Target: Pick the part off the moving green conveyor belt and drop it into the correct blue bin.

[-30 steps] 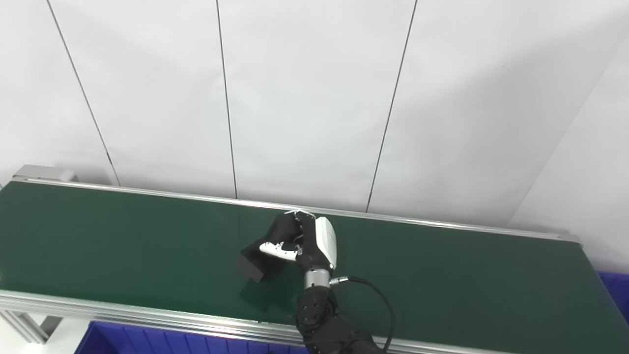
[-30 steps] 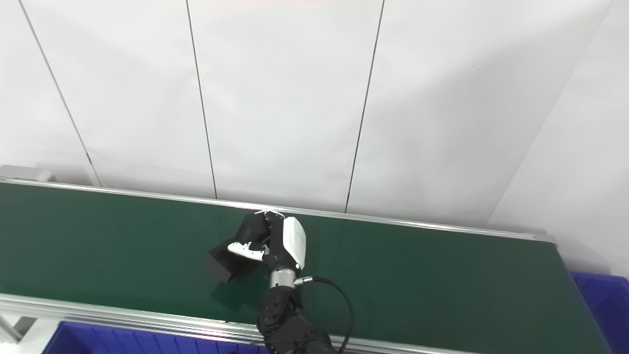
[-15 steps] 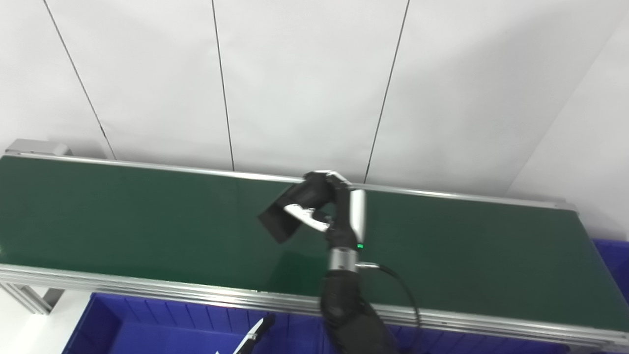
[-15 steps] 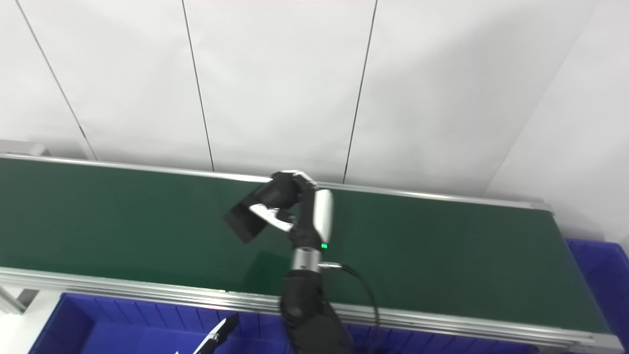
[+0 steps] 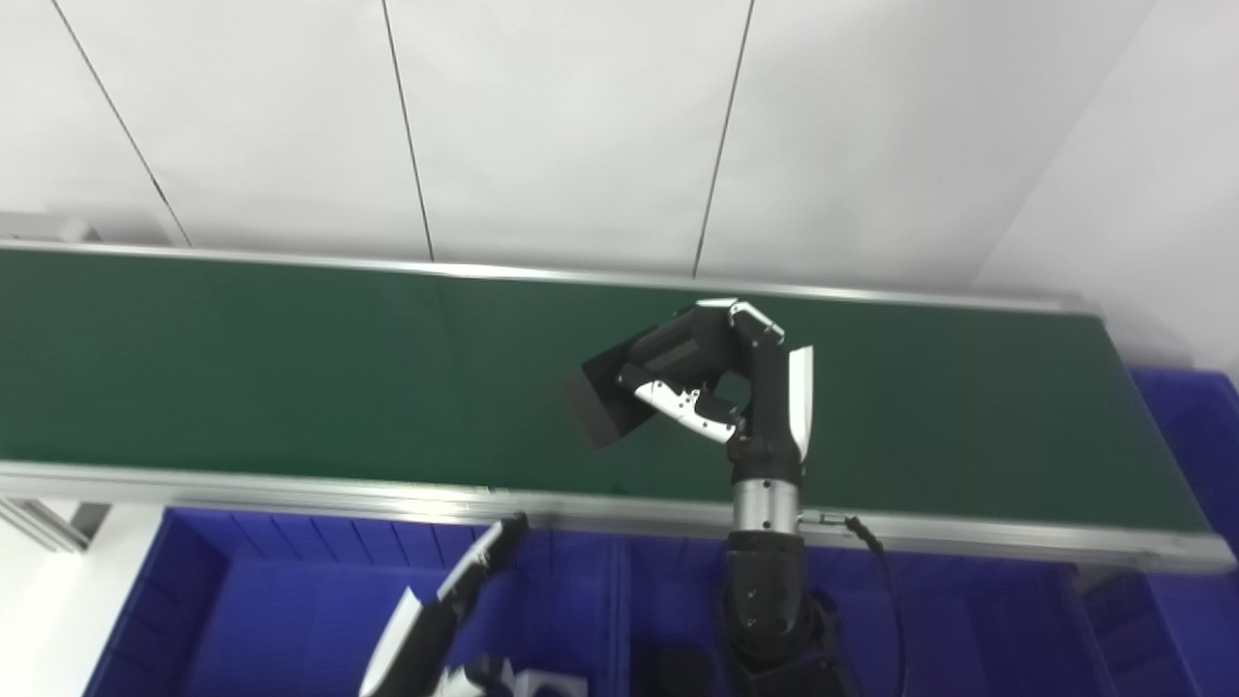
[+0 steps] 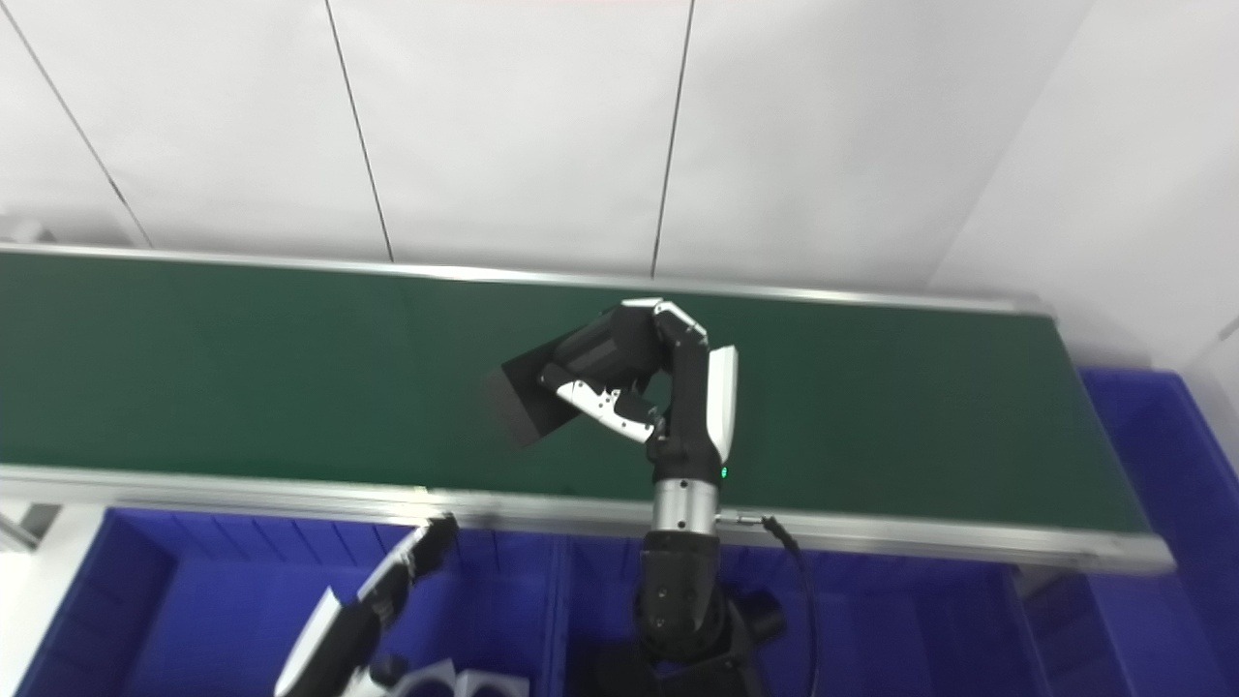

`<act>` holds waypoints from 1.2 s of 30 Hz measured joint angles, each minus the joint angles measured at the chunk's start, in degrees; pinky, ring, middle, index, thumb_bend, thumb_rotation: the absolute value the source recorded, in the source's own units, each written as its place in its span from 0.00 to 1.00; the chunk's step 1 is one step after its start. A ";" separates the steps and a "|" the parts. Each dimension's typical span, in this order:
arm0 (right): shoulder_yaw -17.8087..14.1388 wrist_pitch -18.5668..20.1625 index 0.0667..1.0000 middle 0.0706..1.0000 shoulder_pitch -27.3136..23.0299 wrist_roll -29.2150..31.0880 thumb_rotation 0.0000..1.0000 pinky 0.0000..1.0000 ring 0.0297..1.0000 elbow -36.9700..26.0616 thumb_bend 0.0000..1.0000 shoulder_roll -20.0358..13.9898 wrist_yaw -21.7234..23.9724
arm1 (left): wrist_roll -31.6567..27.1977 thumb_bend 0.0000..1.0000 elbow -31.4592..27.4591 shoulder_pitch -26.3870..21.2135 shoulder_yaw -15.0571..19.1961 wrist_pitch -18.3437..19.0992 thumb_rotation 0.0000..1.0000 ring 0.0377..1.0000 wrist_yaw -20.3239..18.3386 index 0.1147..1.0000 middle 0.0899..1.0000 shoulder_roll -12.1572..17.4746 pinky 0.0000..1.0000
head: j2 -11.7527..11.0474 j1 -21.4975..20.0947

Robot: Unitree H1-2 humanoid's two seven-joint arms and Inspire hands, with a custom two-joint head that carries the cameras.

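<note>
A black block (image 5: 605, 402) hangs tilted above the green conveyor belt (image 5: 242, 358), clear of its surface. My right hand (image 5: 736, 387) is shut on the block's right end, fingers over the top and thumb underneath; its forearm rises from the bottom edge. The block's left end sticks out free. Low in the picture, my left hand (image 5: 436, 620) is open, fingers stretched out over a blue bin (image 5: 252, 600), holding nothing.
The belt's near metal rail (image 5: 290, 489) runs across in front of the bins. A divider (image 5: 619, 600) splits the near bin into compartments. Another blue bin (image 5: 1191, 426) sits past the belt's right end. A white panelled wall stands behind.
The camera has tilted down, bringing the near bins and my left hand into view. My right hand has lifted the black block higher off the belt and carried it right.
</note>
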 measured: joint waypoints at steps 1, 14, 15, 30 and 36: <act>-0.01 0.00 0.47 0.36 1.49 -0.07 0.00 0.18 0.24 -0.65 0.51 -0.25 0.32 | -0.13 0.77 0.01 0.11 0.60 0.00 0.91 0.92 -0.60 0.89 0.92 -0.42 0.91 | -0.09 0.00; -0.59 -0.25 0.47 0.41 16.58 -6.34 0.00 0.40 0.43 -3.24 0.52 -7.60 4.20 | -2.10 0.75 2.51 -0.08 6.63 0.00 0.88 0.92 -7.10 0.89 0.92 -4.29 0.89 | 0.70 0.44; -0.85 -0.23 0.47 0.41 16.97 -6.96 0.00 0.41 0.45 -2.66 0.52 -7.63 4.10 | -2.10 0.73 2.56 -0.17 6.93 0.00 0.89 0.92 -7.42 0.90 0.92 -4.57 0.89 | 0.78 0.44; -1.17 -1.29 0.44 0.47 17.93 -15.45 0.00 0.58 0.57 5.56 0.52 -9.94 -0.41 | -2.61 0.75 2.20 -0.80 11.97 0.00 0.87 0.91 -13.24 0.88 0.91 -6.67 0.88 | 2.80 -0.26; -1.19 -0.37 0.42 0.50 18.11 -17.65 0.00 0.72 0.70 5.87 0.51 -9.90 -0.62 | -2.25 0.73 1.02 -0.27 13.15 0.00 0.89 0.90 -13.86 0.89 0.91 -7.10 0.87 | 4.56 -1.31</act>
